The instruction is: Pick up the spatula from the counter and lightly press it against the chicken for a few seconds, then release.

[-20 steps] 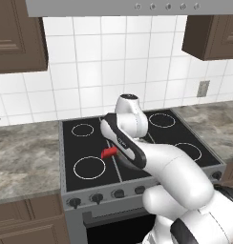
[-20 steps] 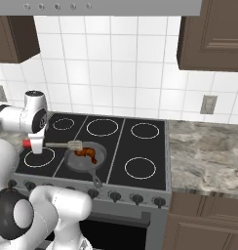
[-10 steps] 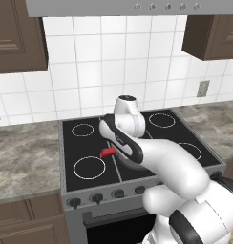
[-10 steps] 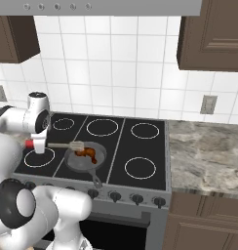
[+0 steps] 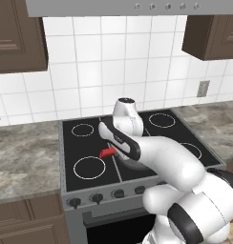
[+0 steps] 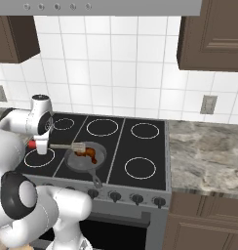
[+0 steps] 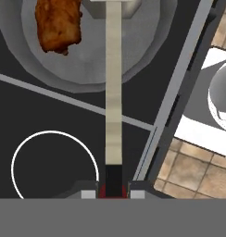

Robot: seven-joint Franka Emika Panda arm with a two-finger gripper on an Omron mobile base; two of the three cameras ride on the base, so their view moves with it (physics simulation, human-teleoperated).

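The jaws are clamped together on the red end of the spatula, so the pick-up from the bench looks done. From that grip the pale shaft runs out over the black stove, past a white burner ring, and across the rim of the grey pan. Farther out, the chicken lies in the pan just beside the shaft. The blade is next to it at the frame edge, so contact with the meat cannot be confirmed. In my judgement the tool is carried into place, while the light press, the short hold and the release are left.
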